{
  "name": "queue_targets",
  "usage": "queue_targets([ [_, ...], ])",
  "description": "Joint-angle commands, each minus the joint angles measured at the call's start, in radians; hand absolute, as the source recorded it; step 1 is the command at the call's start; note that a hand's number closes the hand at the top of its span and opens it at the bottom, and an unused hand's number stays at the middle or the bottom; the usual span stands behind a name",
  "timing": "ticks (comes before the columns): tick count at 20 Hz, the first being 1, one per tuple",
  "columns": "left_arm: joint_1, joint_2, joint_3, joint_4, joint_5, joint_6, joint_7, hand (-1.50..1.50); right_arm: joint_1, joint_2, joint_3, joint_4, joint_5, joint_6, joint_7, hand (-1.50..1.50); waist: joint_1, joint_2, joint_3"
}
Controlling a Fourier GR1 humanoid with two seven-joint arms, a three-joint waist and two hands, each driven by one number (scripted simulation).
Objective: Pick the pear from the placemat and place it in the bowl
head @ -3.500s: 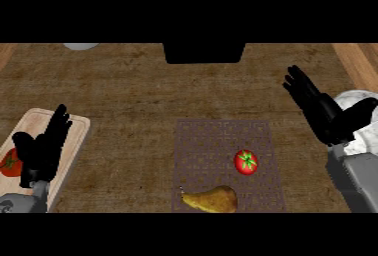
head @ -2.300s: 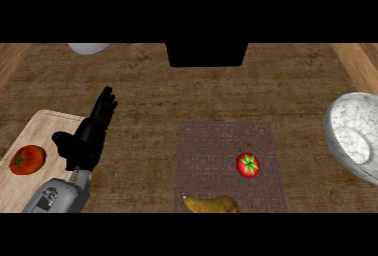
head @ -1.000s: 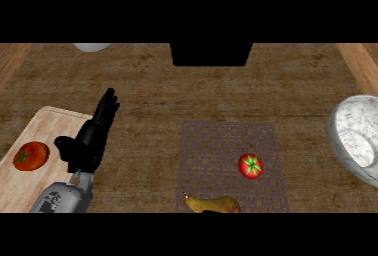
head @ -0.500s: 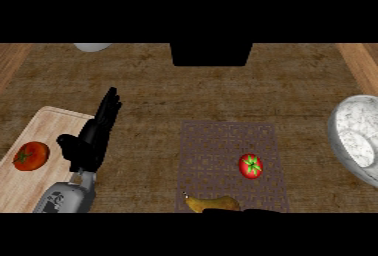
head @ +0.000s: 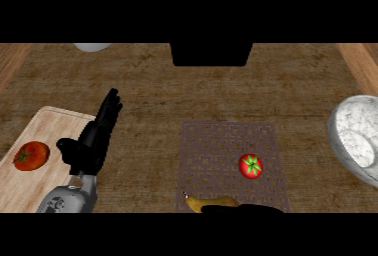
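The yellow-brown pear [head: 204,202] lies at the near edge of the dark woven placemat [head: 221,145], cut off by the view's lower edge. A black part of my right hand [head: 245,208] comes in from the lower edge and covers the pear's right end. How its fingers stand is hidden. The white marbled bowl [head: 353,142] stands at the right edge, partly out of view. My left hand [head: 92,142] rests open at the left, fingers pointing away, between the cutting board and the placemat.
A red tomato [head: 251,166] sits on the placemat just beyond the pear. A second tomato [head: 31,156] lies on the wooden cutting board [head: 26,185] at the left. A black block [head: 211,54] and a grey object [head: 92,47] stand at the far edge.
A black part of my right hand has come into view at the lower edge, over the pear's right end. The left hand has moved right, towards the placemat; the tomatoes and the bowl have stayed put.
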Motion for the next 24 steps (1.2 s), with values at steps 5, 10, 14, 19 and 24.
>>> queue_targets([
  [5, -0.071, -0.016, 0.086, 0.053, -0.003, -0.053, 0.027, 0.00, -0.007, 0.071, -0.043, 0.134, 0.028, -0.014, -0.060, -1.50, -0.003, 0.000, 0.000],
  [10, -0.064, -0.049, 0.094, 0.159, -0.036, -0.082, -0.080, 0.00, -0.019, 0.104, -0.050, 0.150, 0.073, -0.021, -0.078, -1.50, -0.005, 0.001, 0.000],
  [14, 0.004, -0.047, 0.072, 0.048, -0.038, -0.079, -0.056, 0.00, -0.092, 0.170, -0.092, 0.331, 0.163, -0.220, -0.078, -1.50, 0.002, 0.001, 0.000],
  [19, 0.016, -0.032, 0.085, -0.010, -0.050, -0.095, 0.015, 0.00, -0.176, 0.226, -0.118, 0.323, 0.211, -0.153, -0.027, -1.50, 0.003, 0.000, 0.000],
  [24, 0.038, -0.042, 0.100, -0.044, -0.049, -0.121, 0.016, 0.00, -0.169, 0.253, -0.117, 0.437, 0.244, -0.170, -0.071, -1.50, 0.004, 0.000, 0.000],
])
